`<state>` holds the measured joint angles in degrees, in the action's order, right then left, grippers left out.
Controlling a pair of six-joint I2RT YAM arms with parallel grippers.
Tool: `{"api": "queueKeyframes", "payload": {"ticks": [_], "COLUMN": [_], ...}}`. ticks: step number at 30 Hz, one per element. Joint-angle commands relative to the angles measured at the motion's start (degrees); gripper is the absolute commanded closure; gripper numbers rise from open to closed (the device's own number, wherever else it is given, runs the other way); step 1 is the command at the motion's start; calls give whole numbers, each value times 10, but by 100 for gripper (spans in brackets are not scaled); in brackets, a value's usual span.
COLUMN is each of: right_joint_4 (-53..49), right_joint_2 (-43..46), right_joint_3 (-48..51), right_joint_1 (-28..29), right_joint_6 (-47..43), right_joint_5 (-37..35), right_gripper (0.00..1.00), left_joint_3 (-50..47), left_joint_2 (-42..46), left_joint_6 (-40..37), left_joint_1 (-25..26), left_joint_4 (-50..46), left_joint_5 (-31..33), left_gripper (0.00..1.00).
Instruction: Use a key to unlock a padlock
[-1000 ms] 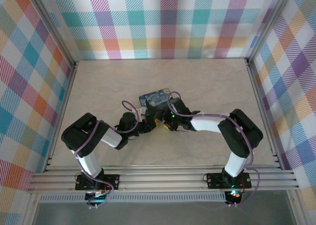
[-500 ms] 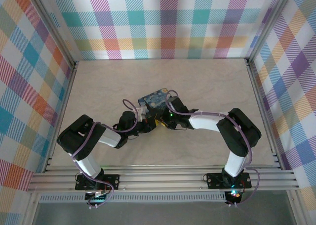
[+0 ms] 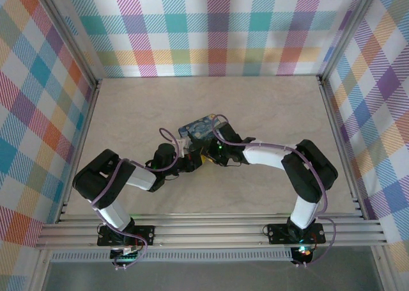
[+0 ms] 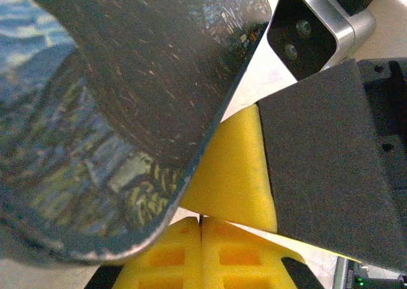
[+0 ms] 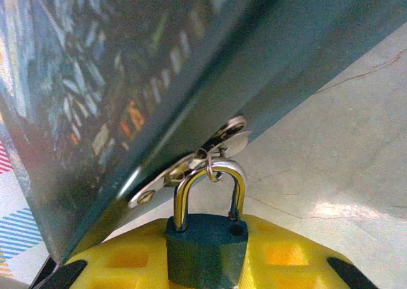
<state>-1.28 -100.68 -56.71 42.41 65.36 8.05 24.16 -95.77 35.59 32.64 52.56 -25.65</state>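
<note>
The padlock (image 5: 206,248) is a small blue block with a silvery shackle (image 5: 181,187). My right gripper (image 5: 205,267) is shut on its body between yellow fingers (image 5: 289,251). The shackle and a small ring hang from metal tabs on the edge of the night-sky tin (image 5: 95,67). The shackle's right leg seems to end just above its hole. In the top view both grippers meet below the tin (image 3: 201,126), with the right gripper (image 3: 206,153) beside the left gripper (image 3: 193,159). My left gripper (image 4: 201,222) is shut under the tin's tilted corner (image 4: 95,111). The key is hidden.
The tin sits mid-table with its near edge raised over the grippers. In the left wrist view the right gripper's yellow finger (image 4: 238,174) and grey body (image 4: 331,168) crowd close. Bare beige table (image 3: 287,105) lies all around, ringed by plaid walls (image 3: 38,112).
My right gripper has closed its fingers onto the padlock and edged slightly left. The tin has tipped a little. The left gripper stayed shut.
</note>
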Motion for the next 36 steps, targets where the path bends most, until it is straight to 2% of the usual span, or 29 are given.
{"api": "queueKeyframes", "payload": {"ticks": [1, 6, 8, 10, 11, 14, 19, 23, 30, 36], "right_joint_4": [-16, -23, -27, -28, -27, -29, -19, -14, 74, 135], "right_joint_2": [-10, -29, -32, -32, -31, -27, -16, -8, -11, -21], "right_joint_3": [-15, -33, -37, -38, -38, -34, -13, -2, 39, 54], "right_joint_1": [4, 7, 7, 8, 8, 9, 9, 9, 3, -1], "right_joint_6": [12, 46, 56, 63, 67, 69, 77, 73, 82, 69], "right_joint_5": [13, 57, 65, 71, 71, 63, 46, 33, 14, 3], "right_gripper": [98, 97, 95, 90, 82, 55, 41, 40, 48, 49], "left_joint_3": [-6, -16, -19, -23, -26, -34, -42, -46, -51, -44], "left_joint_2": [35, 77, 80, 75, 72, 61, 25, 6, -7, -5], "left_joint_6": [-83, -259, -305, -322, -320, -282, -216, -185, -90, -40], "left_joint_1": [13, 91, 113, 117, 114, 94, 69, 57, 4, -37], "left_joint_4": [24, -33, -45, -46, -43, -23, 13, 34, 91, 93], "left_joint_5": [40, 197, 247, 262, 265, 233, 194, 173, 74, 0], "left_gripper": [100, 100, 100, 100, 100, 100, 100, 100, 100, 100]}}
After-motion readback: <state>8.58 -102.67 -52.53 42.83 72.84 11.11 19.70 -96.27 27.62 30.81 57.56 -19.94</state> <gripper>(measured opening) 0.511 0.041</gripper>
